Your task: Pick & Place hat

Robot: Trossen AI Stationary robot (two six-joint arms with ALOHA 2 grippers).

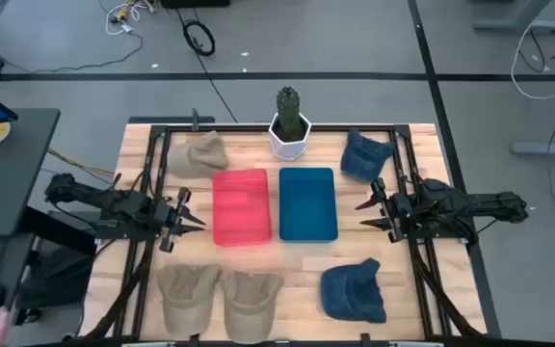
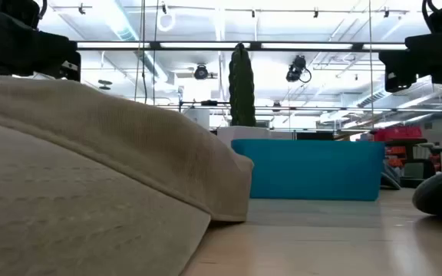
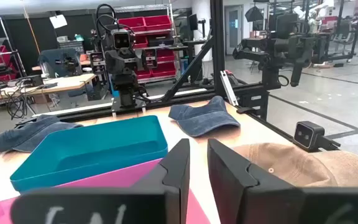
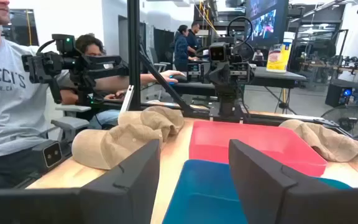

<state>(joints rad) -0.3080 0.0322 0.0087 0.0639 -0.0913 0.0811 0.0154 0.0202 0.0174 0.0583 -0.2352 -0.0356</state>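
Table: a pale wooden top in a black frame, on a grey floor crossed by loose cables.
Bins: a red bin and a teal bin lie side by side at the centre.
Plant: a white pot with a dark cactus-like plant stands at the far edge, behind the bins.
Hats: three tan hats, one at the far left and two at the near edge; two blue denim hats, far right and near right. All lie on the wood, none in a bin.
Left gripper: above the table left of the red bin, fingers nearly together, nothing between them.
Right gripper: right of the teal bin, fingers spread, empty.
Room: shelving with red crates beyond the table; people sit at desks on the left side.
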